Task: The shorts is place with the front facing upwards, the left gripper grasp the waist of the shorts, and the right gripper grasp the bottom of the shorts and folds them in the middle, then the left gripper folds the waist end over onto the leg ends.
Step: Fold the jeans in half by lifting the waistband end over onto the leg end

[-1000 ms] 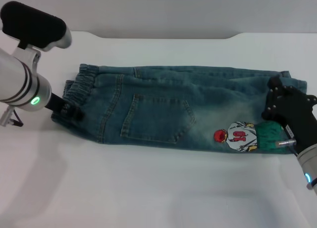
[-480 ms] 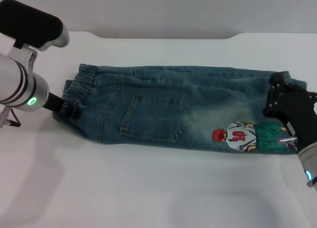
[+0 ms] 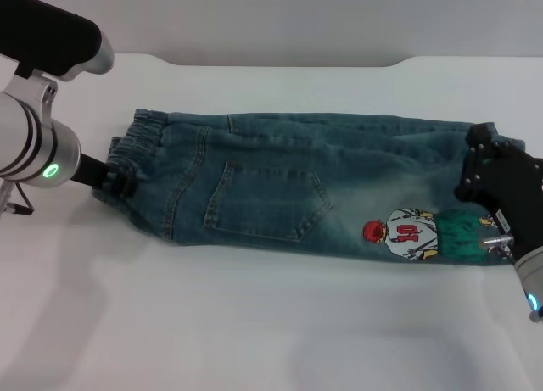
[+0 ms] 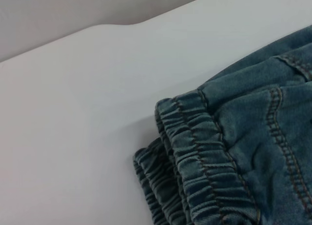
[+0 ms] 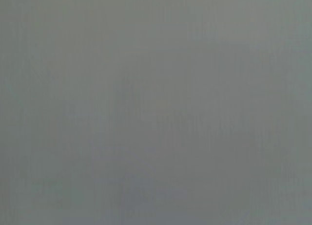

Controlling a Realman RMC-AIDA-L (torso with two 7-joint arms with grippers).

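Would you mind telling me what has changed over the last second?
The right gripper slid slightly outward along the leg ends, uncovering more of the cartoon patch. The left gripper drew back a little at the waistband. The shorts stayed flat.

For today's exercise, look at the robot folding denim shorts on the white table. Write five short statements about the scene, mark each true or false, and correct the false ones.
1. The shorts lie folded lengthwise, with a back pocket facing up. True.
2. The elastic waistband is at the robot's right. False: it is at the robot's left, by the left gripper.
3. A cartoon patch sits near the leg end. True.
4. The right gripper hovers over the waistband. False: it is at the leg end, on the robot's right.
5. The table is dark wood. False: it is white.
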